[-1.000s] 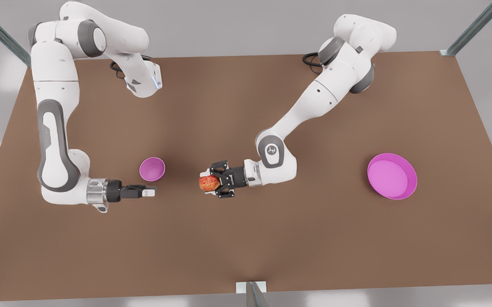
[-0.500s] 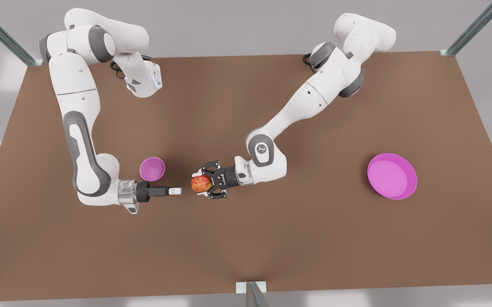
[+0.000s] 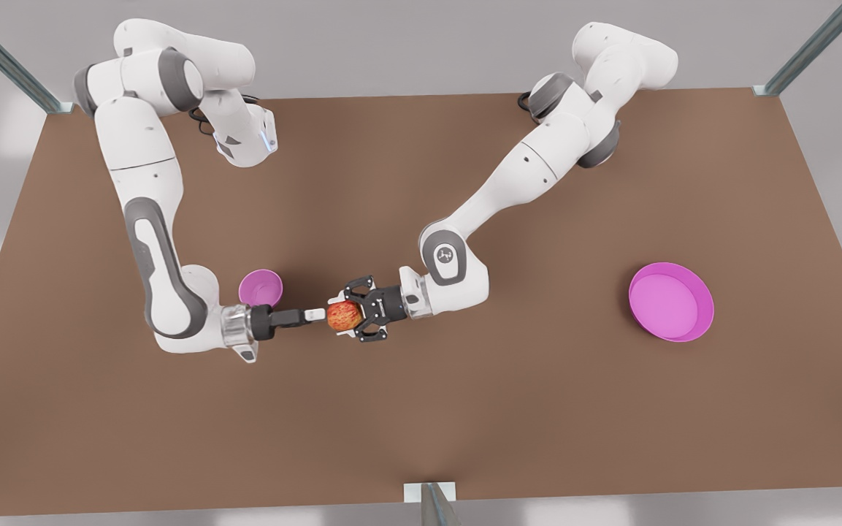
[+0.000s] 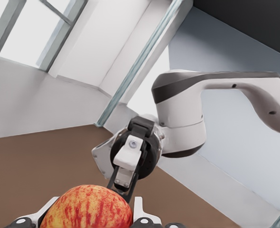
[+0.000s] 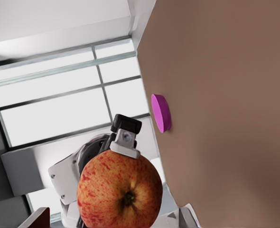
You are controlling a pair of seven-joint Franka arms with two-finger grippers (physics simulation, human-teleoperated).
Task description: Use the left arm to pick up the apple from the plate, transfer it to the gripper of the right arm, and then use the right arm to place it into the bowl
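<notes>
The red-yellow apple (image 3: 344, 315) hangs above the table's middle with my left gripper (image 3: 339, 316), on the arm from the front view's right, shut on it. In the left wrist view the apple (image 4: 88, 207) sits close, with my right gripper (image 4: 126, 164) facing it just beyond. My right gripper (image 3: 312, 314), on the front view's left arm, is open, its tips at the apple's side. The right wrist view has the apple (image 5: 120, 191) between that gripper's spread fingers (image 5: 187, 214). The pink bowl (image 3: 259, 286) stands just behind the right wrist. The pink plate (image 3: 671, 302) lies far right, bare.
The brown table (image 3: 421, 424) spreads wide in front of both grippers. Metal frame posts (image 3: 815, 44) stand at the back corners and a bracket (image 3: 429, 494) at the front edge. In the right wrist view the plate (image 5: 161, 113) shows edge-on, far off.
My right arm has swung in from the front view's left until its fingertips reach the apple. The left gripper drifted slightly left with the apple, then held still.
</notes>
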